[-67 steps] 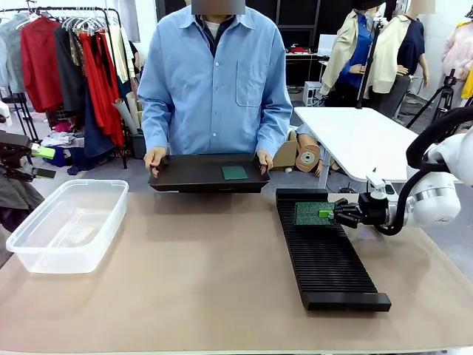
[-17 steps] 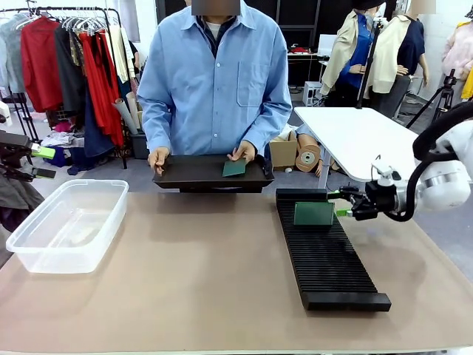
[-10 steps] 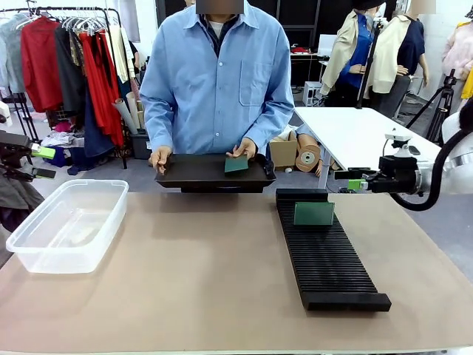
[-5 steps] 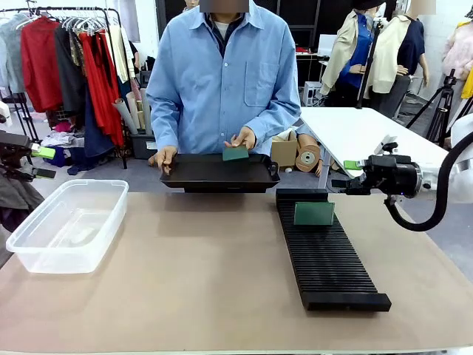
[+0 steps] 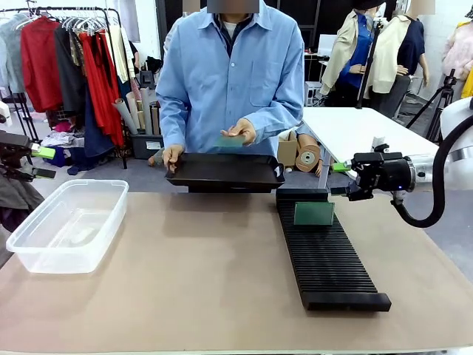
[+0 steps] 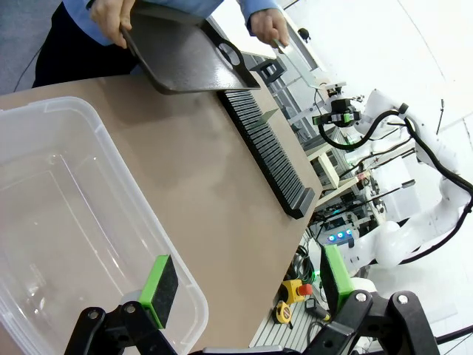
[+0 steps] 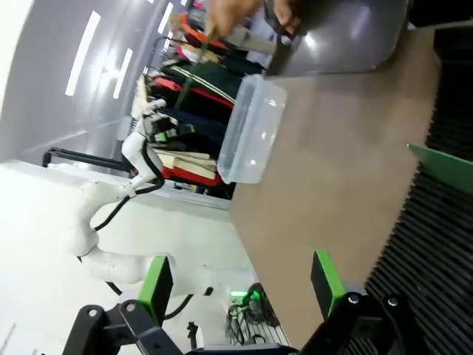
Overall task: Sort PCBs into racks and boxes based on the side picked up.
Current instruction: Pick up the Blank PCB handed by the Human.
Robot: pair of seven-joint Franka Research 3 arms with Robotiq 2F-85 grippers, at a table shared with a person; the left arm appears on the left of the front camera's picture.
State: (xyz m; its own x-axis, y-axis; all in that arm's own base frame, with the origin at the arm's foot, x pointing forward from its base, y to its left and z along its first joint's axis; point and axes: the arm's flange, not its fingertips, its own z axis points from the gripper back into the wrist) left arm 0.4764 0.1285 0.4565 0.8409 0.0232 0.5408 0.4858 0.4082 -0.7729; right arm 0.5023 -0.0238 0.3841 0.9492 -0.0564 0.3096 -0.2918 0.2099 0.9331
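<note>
One green PCB [image 5: 313, 214] stands upright in the far end of the black slotted rack [image 5: 329, 259]; it also shows as PCB [image 7: 443, 166] and PCB [image 6: 267, 116]. My right gripper [image 5: 340, 179] hovers open and empty just right of the rack's far end, fingers pointing left, as gripper [image 7: 240, 285]. A person's hand holds another PCB [image 5: 230, 140] above the black tray [image 5: 225, 171]. The clear box [image 5: 66, 225] sits at the table's left. My left gripper [image 5: 41, 163] waits open beside it, over the box's corner as gripper [image 6: 246, 277].
The person's other hand [image 5: 173, 155] grips the tray's left rim at the far table edge. A white table [image 5: 362, 137] stands behind on the right, a clothes rail [image 5: 66, 59] behind on the left. The brown tabletop [image 5: 199, 274] lies bare between box and rack.
My right gripper has drawn back from the rack, rising and then settling near its far end. The person has lifted a PCB out of the tray and shifted the tray slightly right.
</note>
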